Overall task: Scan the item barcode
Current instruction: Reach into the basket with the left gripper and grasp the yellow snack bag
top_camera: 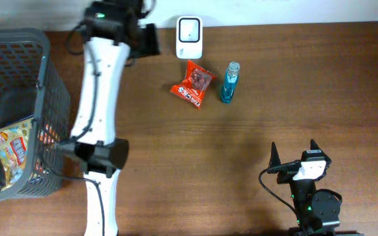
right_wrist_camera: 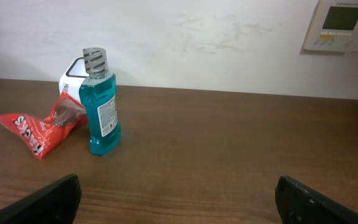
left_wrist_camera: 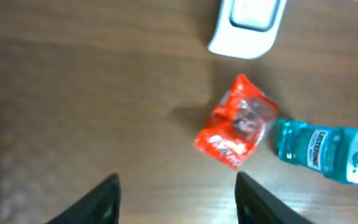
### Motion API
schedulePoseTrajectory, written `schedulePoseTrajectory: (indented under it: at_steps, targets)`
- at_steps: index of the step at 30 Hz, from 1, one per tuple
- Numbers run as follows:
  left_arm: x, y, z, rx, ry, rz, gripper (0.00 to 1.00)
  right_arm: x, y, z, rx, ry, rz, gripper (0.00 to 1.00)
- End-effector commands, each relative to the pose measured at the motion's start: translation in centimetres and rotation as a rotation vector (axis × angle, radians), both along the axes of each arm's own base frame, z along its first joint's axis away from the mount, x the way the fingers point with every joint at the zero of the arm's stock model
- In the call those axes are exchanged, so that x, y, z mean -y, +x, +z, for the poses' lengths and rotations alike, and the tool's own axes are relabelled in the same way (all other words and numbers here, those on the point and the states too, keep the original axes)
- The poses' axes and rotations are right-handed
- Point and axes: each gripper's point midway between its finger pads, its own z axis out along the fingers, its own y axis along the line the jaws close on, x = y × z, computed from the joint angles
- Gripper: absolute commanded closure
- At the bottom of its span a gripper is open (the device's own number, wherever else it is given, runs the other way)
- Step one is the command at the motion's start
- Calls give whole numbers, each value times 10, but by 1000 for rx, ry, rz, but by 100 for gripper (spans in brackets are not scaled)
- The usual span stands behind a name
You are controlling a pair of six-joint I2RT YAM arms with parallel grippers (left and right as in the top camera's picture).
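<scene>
A crumpled red foil snack packet (top_camera: 193, 84) is lying on the brown wooden table (top_camera: 294, 78) just in front of the white box-shaped barcode scanner (top_camera: 189, 37), with a blue plastic mouthwash bottle (top_camera: 229, 82) just beside it. The left gripper (left_wrist_camera: 178, 186) is hovering above the table near the packet, jaws partly spread and holding nothing. The right gripper (right_wrist_camera: 179, 199) is sitting wide open and empty, well apart. The step in hand appears to be a pick-up, so the next move is calling for a grasp that leaves a barcode facing the scanner. The right wrist view is showing the bottle standing upright, while only the overhead is showing a grey plastic basket (top_camera: 41, 39) of packets.
</scene>
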Motion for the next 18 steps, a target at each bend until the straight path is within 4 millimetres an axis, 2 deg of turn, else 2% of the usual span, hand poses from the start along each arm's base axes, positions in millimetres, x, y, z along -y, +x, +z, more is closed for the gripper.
schedulePoseTrajectory:
  at_steps: [1,2,3,4,6,7,10,12,14,15,17,18]
  targets:
    - [-51,-8,67,174,-13,39,18,1,0,-4,-5,-6,-4,2]
    - [-71,-14,93,243,-24,75,11,1,0,-4,-5,-6,-4,2]
    - [-86,-19,108,280,-23,105,10,1,0,-4,-5,-6,-4,2]
    - [-109,-30,128,326,-21,155,9,1,0,-4,-5,-6,-4,2]
    - [-143,-44,149,375,-11,230,8,1,0,-4,-5,-6,-4,1]
    - [-167,-55,160,403,-1,284,8,1,0,-4,-5,-6,-4,2]
    - [-223,-86,184,456,41,409,7,1,0,-4,-5,-6,-4,2]
    - [-240,-99,184,439,52,459,7,1,0,-4,-5,-6,-4,2]
    - [-261,-112,169,359,86,528,7,1,0,-4,-5,-6,-4,2]
    - [-272,-118,155,294,113,569,6,1,0,-4,-5,-6,-4,2]
    - [-298,-130,110,119,156,706,1,1,0,-4,-5,-6,-4,1]
    - [-304,-132,97,72,161,738,1,1,0,-4,-5,-6,-4,2]
